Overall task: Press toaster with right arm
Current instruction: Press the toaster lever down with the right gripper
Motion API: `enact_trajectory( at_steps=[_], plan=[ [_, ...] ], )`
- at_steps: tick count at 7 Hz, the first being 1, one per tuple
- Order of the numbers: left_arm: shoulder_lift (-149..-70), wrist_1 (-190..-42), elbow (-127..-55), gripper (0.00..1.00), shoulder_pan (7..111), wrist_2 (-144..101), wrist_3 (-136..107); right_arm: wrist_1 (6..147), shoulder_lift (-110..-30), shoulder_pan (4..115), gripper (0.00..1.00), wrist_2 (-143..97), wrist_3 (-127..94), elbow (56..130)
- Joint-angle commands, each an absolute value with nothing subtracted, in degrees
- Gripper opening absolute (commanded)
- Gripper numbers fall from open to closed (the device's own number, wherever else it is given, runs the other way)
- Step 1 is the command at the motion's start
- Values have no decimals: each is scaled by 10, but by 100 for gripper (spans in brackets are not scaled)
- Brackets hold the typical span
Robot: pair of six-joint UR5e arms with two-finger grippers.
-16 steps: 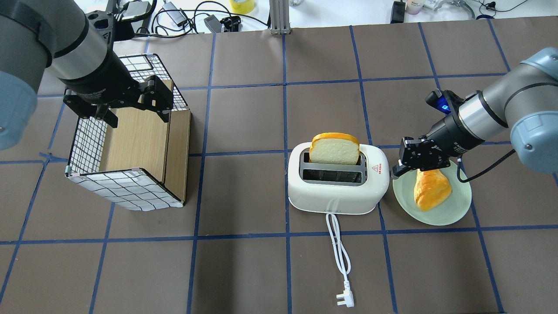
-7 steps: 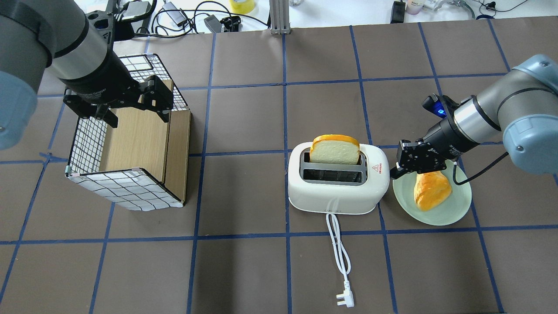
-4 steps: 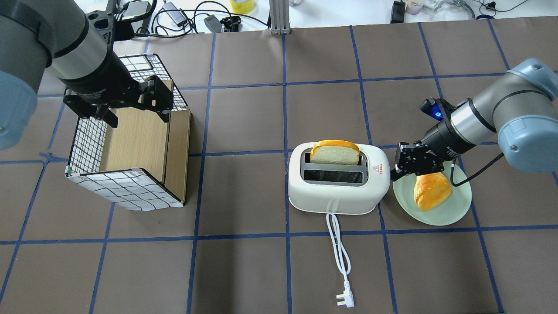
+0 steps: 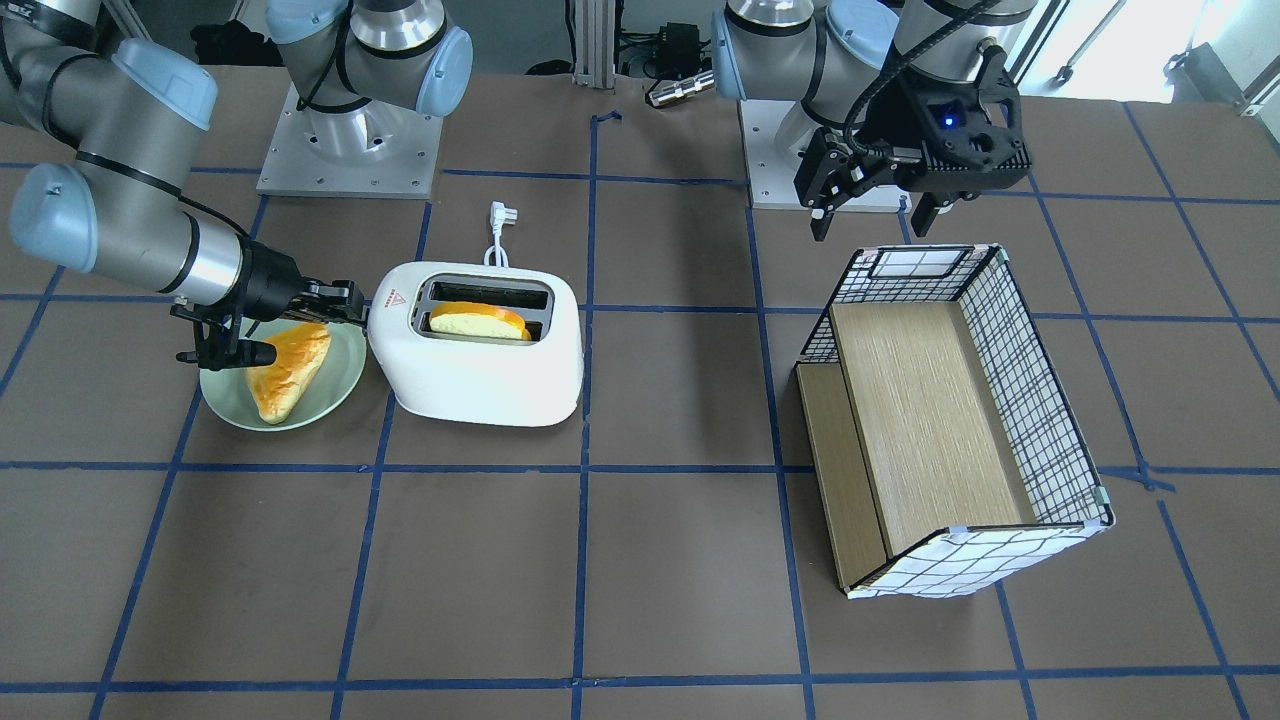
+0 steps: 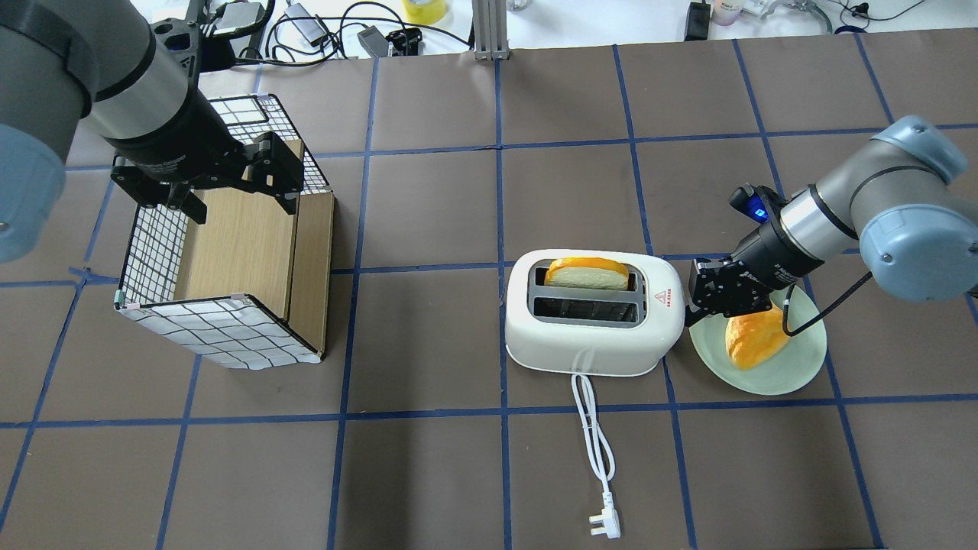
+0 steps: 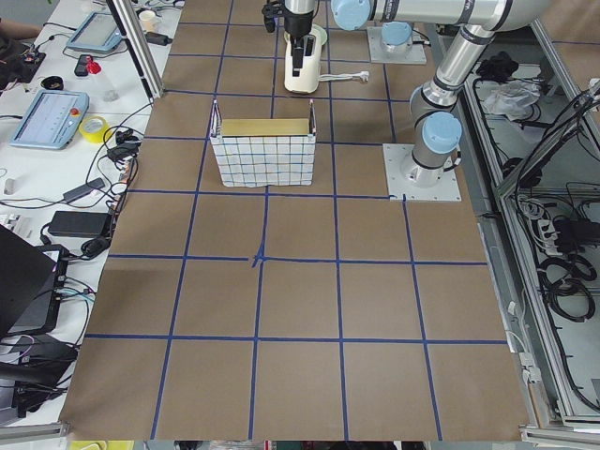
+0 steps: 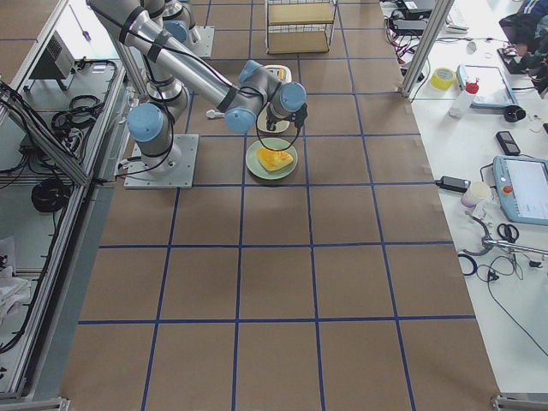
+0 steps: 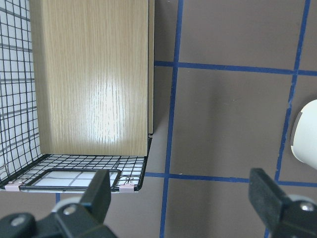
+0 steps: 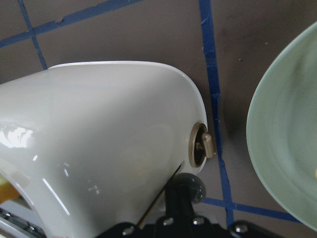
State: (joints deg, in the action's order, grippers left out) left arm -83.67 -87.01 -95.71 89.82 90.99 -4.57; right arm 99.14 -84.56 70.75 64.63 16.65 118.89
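On the right-centre of the brown, blue-taped surface (image 5: 428, 229), as the overhead view shows it, the white toaster (image 5: 588, 340) stands upright with its two slots facing up. A bread slice (image 5: 587, 271) stands partly out of the slot farther from the robot, with its crust and some pale crumb above the rim. A red triangle sticker (image 5: 657, 296) marks the toaster's top at the end toward the right arm (image 5: 840, 206). The white cord (image 5: 594, 428) leaves the toaster's robot-side face and ends in a plug (image 5: 603, 524) lying on the surface.

The right gripper (image 5: 691, 304) has its fingers closed together and holds nothing. Its tip is at the toaster's sticker end. In the right wrist view the joined tip lies just beside the bronze round dial on that end; whether the two touch cannot be told. The gripper's body hangs over the edge of the green plate (image 5: 795, 374). The plate stands just beside the toaster, with a narrow strip of surface between them, and carries an orange-crusted bread wedge (image 5: 756, 340).

The left gripper (image 5: 237, 197) has its fingers spread wide and is empty. It is held above one end of the wire basket (image 5: 221, 332), which has wooden boards inside and stands well apart from the toaster on the robot's left.
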Motion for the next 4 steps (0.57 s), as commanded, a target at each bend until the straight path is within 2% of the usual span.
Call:
enact_trajectory(
  at_steps=[1,4],
  plan=[
    [-837,-870,-957,100,898,910,-46,991,-844,708,0,647,165,1191],
    [-837,-870,-957,100,898,910,-46,1008,-861,710,0,671,100,1155]
  ],
)
